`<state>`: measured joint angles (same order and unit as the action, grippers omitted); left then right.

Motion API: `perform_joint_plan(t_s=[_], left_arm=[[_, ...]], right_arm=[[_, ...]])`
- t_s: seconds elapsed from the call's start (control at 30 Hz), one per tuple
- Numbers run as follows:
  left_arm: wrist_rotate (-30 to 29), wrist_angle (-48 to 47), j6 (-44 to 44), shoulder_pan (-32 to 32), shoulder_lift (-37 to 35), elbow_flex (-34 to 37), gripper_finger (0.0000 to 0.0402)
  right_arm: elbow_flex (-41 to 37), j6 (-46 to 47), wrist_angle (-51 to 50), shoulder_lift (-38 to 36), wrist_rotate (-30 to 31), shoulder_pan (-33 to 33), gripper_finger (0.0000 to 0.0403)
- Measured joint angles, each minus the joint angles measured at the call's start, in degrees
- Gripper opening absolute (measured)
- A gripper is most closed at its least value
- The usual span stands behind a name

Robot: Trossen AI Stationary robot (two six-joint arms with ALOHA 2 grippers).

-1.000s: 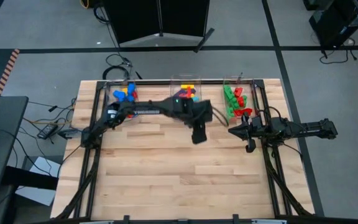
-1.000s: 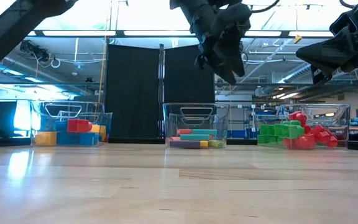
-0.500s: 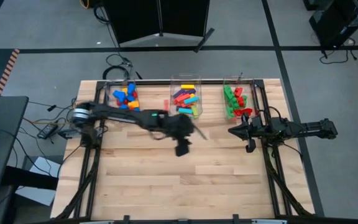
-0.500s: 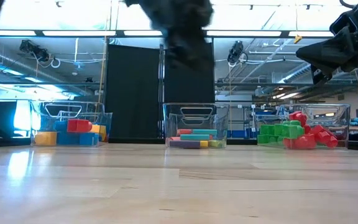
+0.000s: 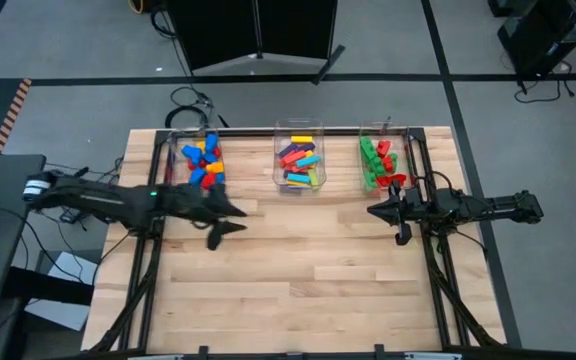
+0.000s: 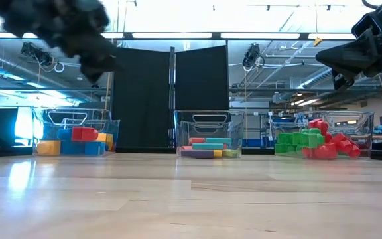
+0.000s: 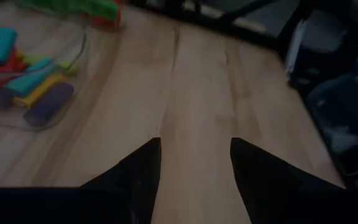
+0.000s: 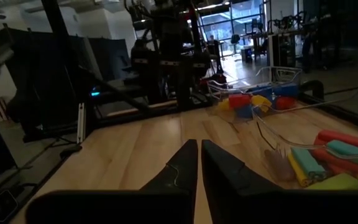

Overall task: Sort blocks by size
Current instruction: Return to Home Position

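Sorting looks finished; blocks (image 5: 296,158) all in three clear bins (image 5: 298,125) along table's (image 5: 298,290) far edge; homing step in hand, probably; left gripper (image 5: 236,218) over table's left half, near left bin, spread apart, holding nothing; right gripper (image 5: 372,211) parked by right edge, pinched together, empty; next: ease left gripper back toward left edge, clear of bins.

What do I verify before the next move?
1. Left gripper empty: ok, fingers open, nothing between.
2. Right gripper empty: ok, fingers shut on nothing.
3. Left gripper clear of left bin: ok, in front of it, apart.
4. Nothing loose on the open table: ok, none seen.
5. Red blocks at the near edge of the right bin, inside it: cannot tell.
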<state>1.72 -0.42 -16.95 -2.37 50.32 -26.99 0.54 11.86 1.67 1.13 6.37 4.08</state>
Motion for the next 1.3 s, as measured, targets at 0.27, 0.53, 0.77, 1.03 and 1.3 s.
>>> perform_joint_plan(t_s=[0.27,0.53,0.77,1.03,1.3], left_arm=[[0.0,0.63,0.0,0.04,-24.37,14.32,0.0201],[0.02,0.96,0.11,0.04,-42.17,20.78,0.0201],[0.93,2.97,3.17,0.02,-50.37,23.58,0.0201],[0.09,6.46,6.28,0.02,-49.81,26.51,0.0201],[-1.51,3.93,7.47,0.02,-49.26,26.52,0.0201]], right_arm=[[0.0,0.0,0.0,0.0,0.0,0.01,0.0035],[0.0,-0.02,0.02,0.0,0.0,0.01,0.0039],[0.0,-0.02,0.02,0.0,-0.02,0.02,0.0034],[0.0,-0.02,0.0,0.02,-0.02,0.02,0.0034],[0.0,-0.02,-0.02,0.0,-0.02,0.02,0.0034]])
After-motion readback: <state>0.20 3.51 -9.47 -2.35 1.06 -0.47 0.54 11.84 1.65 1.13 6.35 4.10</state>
